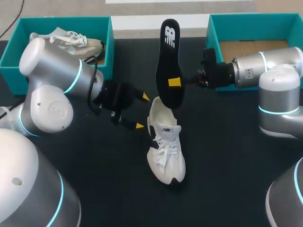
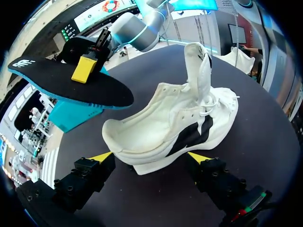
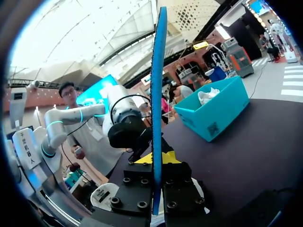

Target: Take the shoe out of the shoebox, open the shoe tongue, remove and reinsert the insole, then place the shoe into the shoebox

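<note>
The left claw (image 1: 142, 111) stands with fingers spread just beside the heel of the white shoe (image 1: 165, 146), probably ready to steady it. The shoe rests on the bench (image 1: 227, 156), tongue raised so its mouth gapes. Above it the black insole (image 1: 169, 61) hangs broad end down, clamped in the right claw (image 1: 176, 82), apparently lined up for reinsertion. The teal shoebox (image 1: 212, 33) waits at right.

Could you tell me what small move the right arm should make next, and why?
Probably lower the insole, lower end first, into the shoe. The right gripper is shut on the insole, which hangs clear above the shoe's open mouth with the tongue up. The left gripper sits open by the heel.
</note>
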